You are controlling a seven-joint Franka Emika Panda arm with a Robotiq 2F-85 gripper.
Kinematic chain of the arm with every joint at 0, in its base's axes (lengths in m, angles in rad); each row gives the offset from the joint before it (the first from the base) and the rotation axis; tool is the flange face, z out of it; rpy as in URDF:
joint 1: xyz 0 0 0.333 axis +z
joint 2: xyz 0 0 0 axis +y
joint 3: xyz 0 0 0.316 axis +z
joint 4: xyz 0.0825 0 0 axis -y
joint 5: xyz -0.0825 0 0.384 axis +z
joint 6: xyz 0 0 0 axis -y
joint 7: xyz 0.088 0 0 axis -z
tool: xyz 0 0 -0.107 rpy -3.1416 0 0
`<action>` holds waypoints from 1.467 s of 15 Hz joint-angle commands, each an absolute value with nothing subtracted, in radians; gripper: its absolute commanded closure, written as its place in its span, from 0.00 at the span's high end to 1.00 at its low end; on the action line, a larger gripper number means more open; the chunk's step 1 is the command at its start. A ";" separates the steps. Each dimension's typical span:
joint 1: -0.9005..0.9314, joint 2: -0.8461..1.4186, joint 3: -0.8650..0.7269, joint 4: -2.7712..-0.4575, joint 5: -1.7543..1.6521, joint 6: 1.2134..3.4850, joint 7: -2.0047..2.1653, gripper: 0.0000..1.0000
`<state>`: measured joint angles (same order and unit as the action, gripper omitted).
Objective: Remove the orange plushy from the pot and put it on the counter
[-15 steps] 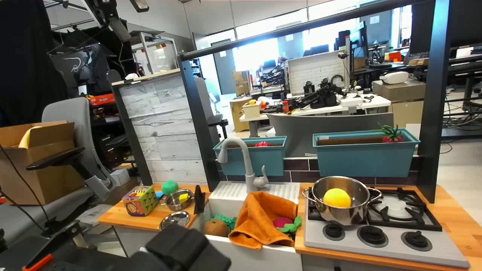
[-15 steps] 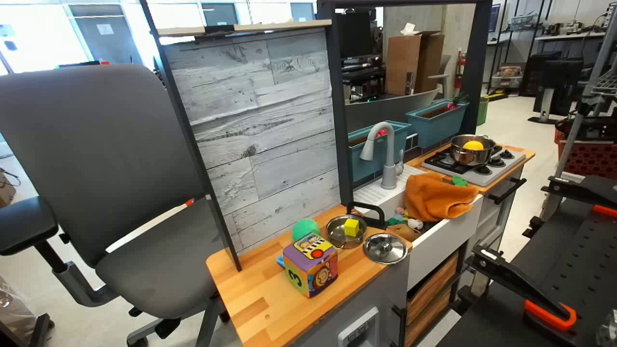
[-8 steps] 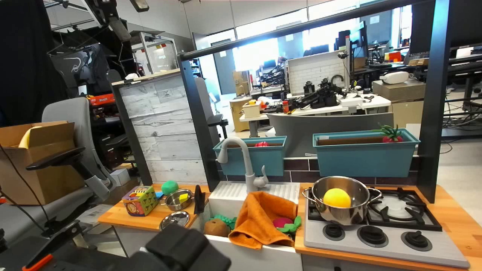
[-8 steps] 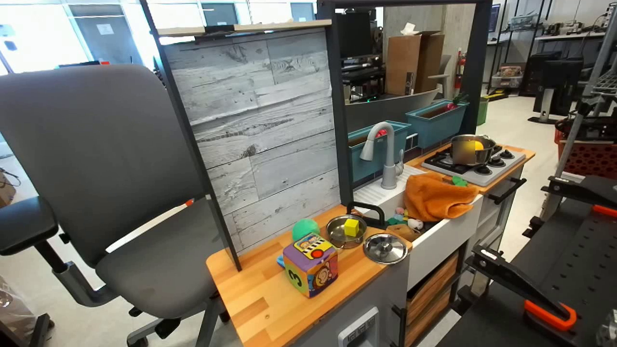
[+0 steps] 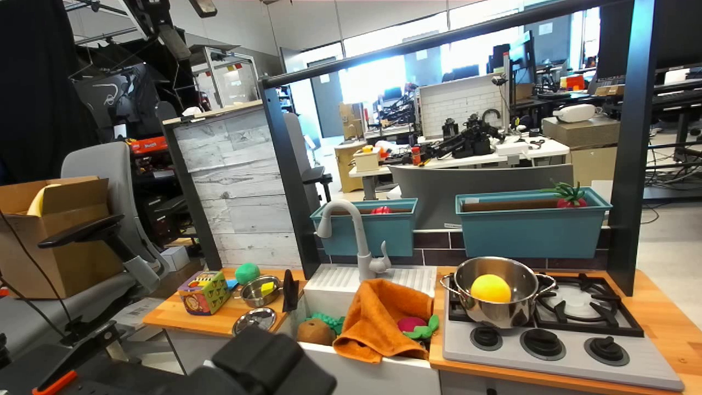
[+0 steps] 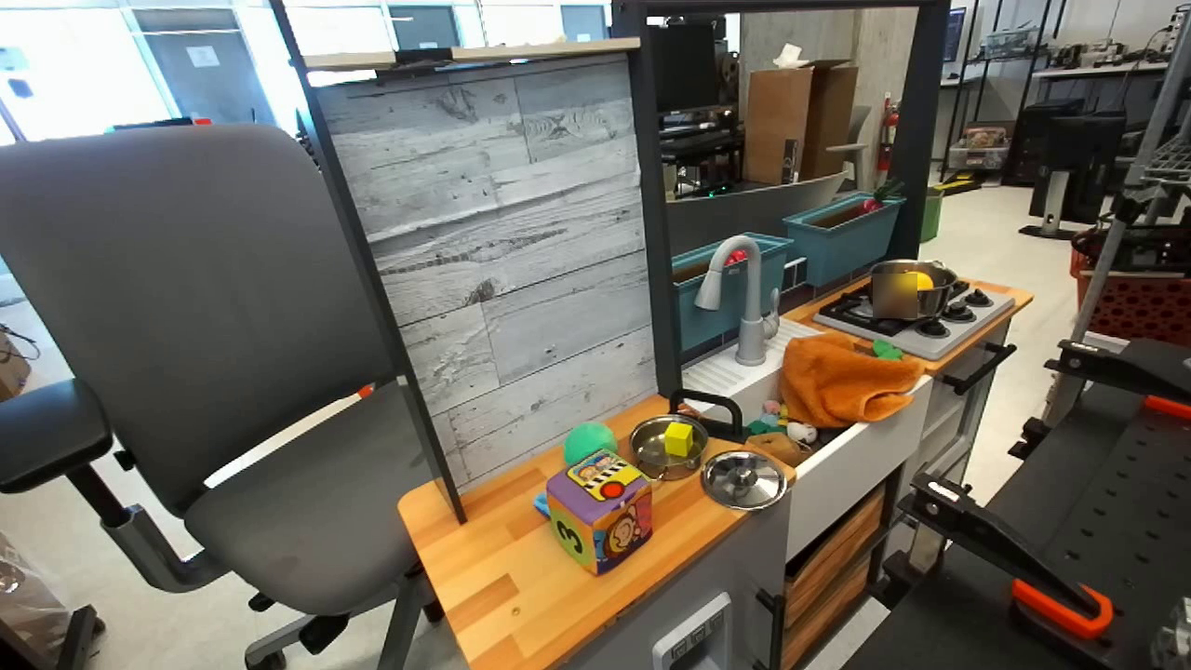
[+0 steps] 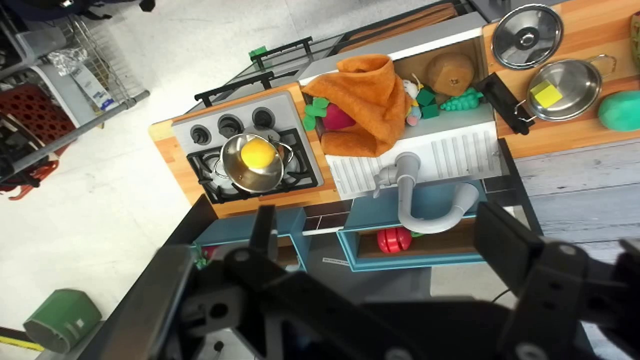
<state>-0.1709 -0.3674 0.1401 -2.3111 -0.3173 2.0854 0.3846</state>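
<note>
The jaws stand spread wide and have hold of nothing. That spread is probably meant to pass either side of the yellow-orange ball, most likely the task's plushy, which sits in the large pot, well beyond the jaws' tips. The jaws seem to be held high above everything, which would let them swing across without brushing the tap.

The pot stands upright on the stove, out past the stove-side finger. Its walls should keep the ball from rolling away, but they may also crowd the jaws, so a drop from straight above would suit best. The ball appears to lie toward the knobs, leaving more room for a finger behind it.

Past the gap between the fingers, an orange towel hangs over the front edge of the sink; it shares the colour but lies outside any pot. Beyond the opposite finger, a small pan holds a yellow cube, its lid set beside it on the table. The part of the table next to the stove would make the shortest carry. The task looks to be at its start, the next move being to bring the jaws over the pot.
</note>
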 commanded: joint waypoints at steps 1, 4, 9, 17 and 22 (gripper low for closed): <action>-0.143 -0.366 0.116 -2.309 -0.327 2.081 0.392 1.00; -0.111 -0.311 0.091 -2.277 -0.315 2.022 0.232 1.00; -0.071 -0.202 0.069 -2.239 -0.349 1.980 0.034 1.00; -0.105 -0.037 -0.008 -2.168 -0.559 1.998 0.062 1.00; -0.152 0.106 -0.112 -2.039 -0.473 2.001 -0.075 1.00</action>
